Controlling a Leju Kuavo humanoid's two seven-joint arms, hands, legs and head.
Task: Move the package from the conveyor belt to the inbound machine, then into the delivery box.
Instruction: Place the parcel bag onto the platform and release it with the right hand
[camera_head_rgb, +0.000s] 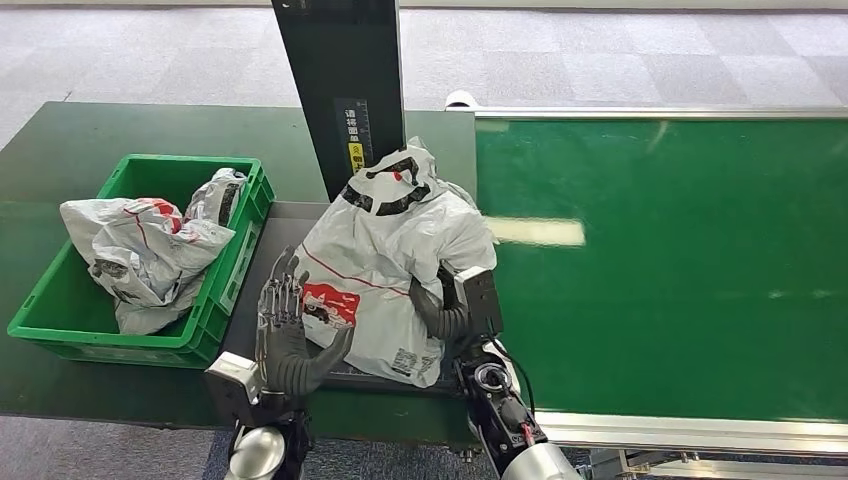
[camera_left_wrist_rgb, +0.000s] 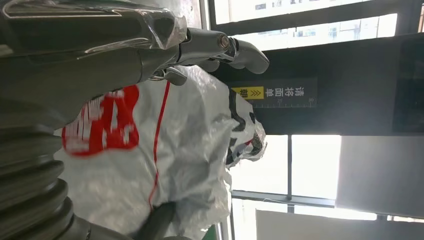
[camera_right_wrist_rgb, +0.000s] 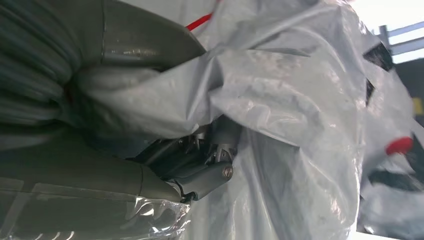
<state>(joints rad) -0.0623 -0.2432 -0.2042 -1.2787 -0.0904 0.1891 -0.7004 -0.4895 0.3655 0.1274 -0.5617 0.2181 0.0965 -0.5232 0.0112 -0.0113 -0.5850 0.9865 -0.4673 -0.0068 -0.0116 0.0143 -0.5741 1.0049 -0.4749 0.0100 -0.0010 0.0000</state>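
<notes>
A white plastic package (camera_head_rgb: 390, 260) with red and black print is held upright over the grey platform of the inbound machine (camera_head_rgb: 283, 222), in front of its black post (camera_head_rgb: 345, 80). My right hand (camera_head_rgb: 450, 305) grips the package's right side; in the right wrist view its fingers (camera_right_wrist_rgb: 200, 170) dig into the folds of the package (camera_right_wrist_rgb: 300, 125). My left hand (camera_head_rgb: 285, 335) stands open against the package's left side, fingers spread upward and thumb near its lower edge. The left wrist view shows my left hand (camera_left_wrist_rgb: 75, 60) alongside the package (camera_left_wrist_rgb: 175, 150).
The green delivery box (camera_head_rgb: 190, 160) stands left of the platform and holds other white bags (camera_head_rgb: 140, 250). The green conveyor belt (camera_head_rgb: 680, 260) stretches to the right. All of this rests on a dark green table (camera_head_rgb: 60, 140), with grey carpet beyond.
</notes>
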